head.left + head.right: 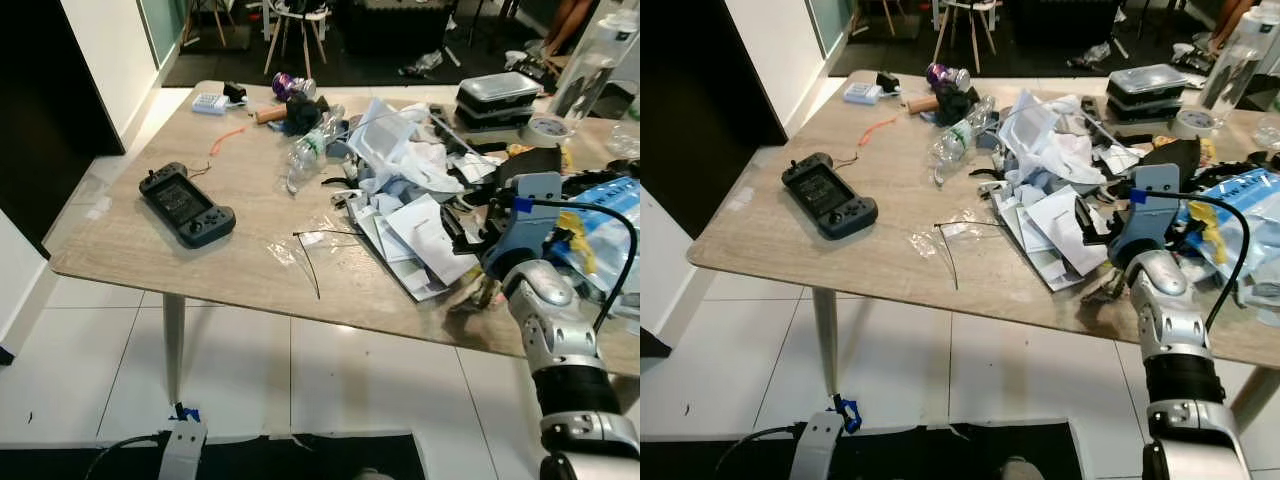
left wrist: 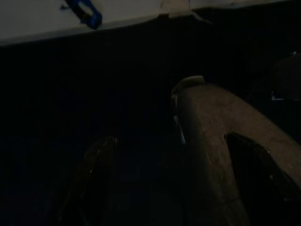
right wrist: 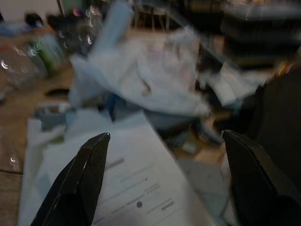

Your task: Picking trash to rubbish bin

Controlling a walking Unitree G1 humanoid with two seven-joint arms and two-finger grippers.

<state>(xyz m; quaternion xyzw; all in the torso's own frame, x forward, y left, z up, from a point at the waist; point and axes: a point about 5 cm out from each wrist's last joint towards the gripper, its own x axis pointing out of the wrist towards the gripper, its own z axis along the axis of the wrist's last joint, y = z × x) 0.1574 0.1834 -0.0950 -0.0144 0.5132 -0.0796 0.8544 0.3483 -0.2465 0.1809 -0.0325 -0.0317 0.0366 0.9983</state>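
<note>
Bare tabletop [image 1: 250, 215] around the game console [image 1: 186, 206]; heaped papers [image 1: 410, 235] and bottles [image 1: 308, 150] crowding the right.

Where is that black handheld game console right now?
The game console lies on the table's left side, near its edge, left of the paper pile.

I'm looking at a light wood-grain surface [image 1: 230, 255] with rounded corners, standing on a slim metal leg [image 1: 173, 335] near its near left corner. Beneath lies a glossy white tiled floor [image 1: 90, 360] reflecting the room light. A white wall [image 1: 105, 45] borders the left side, beside a dark opening [image 1: 40, 110]. Beyond the far edge, wooden chair legs [image 1: 295, 40] stand on a dark floor.
</note>
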